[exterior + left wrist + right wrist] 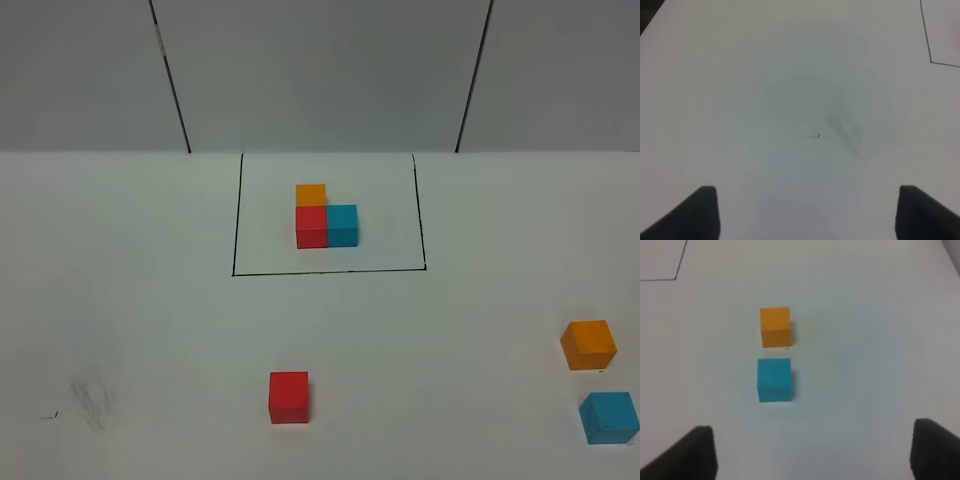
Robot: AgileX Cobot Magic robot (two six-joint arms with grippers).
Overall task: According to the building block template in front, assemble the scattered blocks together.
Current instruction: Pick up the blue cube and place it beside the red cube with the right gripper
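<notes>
Cubes of matte red, sky-blue and orange, joined in an L, make up the building block template [326, 220]. It is set at the far middle of the white table [150, 300] and enclosed by a thin black drawn rectangle [240, 215]. Within it, the orange cube is placed behind the red one and the blue one touches the red one's right side. Of the scattered blocks, the loose red cube [289, 397] is found alone at the near middle, well apart from the others. The loose orange cube [588, 344] and loose sky-blue cube [609, 417] are seen near each other, not touching, at the near right. Both are framed ahead of the right gripper [815, 454], whose jaws are spread wide and hold nothing. The left gripper [807, 215] is likewise released, held above a grey smudge [845, 131] on bare table.
</notes>
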